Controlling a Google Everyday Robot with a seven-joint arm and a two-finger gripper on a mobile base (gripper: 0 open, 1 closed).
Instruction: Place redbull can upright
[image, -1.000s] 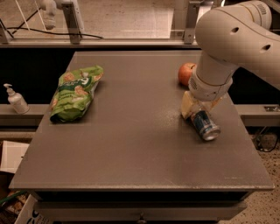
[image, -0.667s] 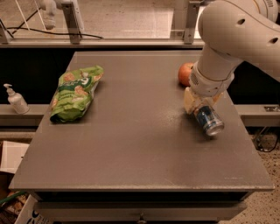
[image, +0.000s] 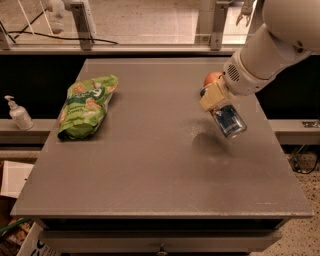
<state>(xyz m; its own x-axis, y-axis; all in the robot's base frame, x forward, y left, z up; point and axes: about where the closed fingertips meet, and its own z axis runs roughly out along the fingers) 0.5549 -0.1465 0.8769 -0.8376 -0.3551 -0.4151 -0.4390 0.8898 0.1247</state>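
The redbull can (image: 229, 121) is a slim blue-and-silver can, held tilted in the air over the right side of the grey table (image: 150, 170), its lower end pointing down and to the right. My gripper (image: 216, 99) is shut on the can's upper end, with the white arm reaching in from the upper right. The can casts a shadow on the table just left of and below it. The red apple (image: 212, 78) sits behind the gripper and is partly hidden by it.
A green snack bag (image: 85, 105) lies on the table's left side. A white pump bottle (image: 19, 114) stands on a ledge left of the table. Metal posts stand beyond the table's far edge.
The gripper has lifted the can off the table and carried it up; the can now hangs tilted in the air with its shadow below.
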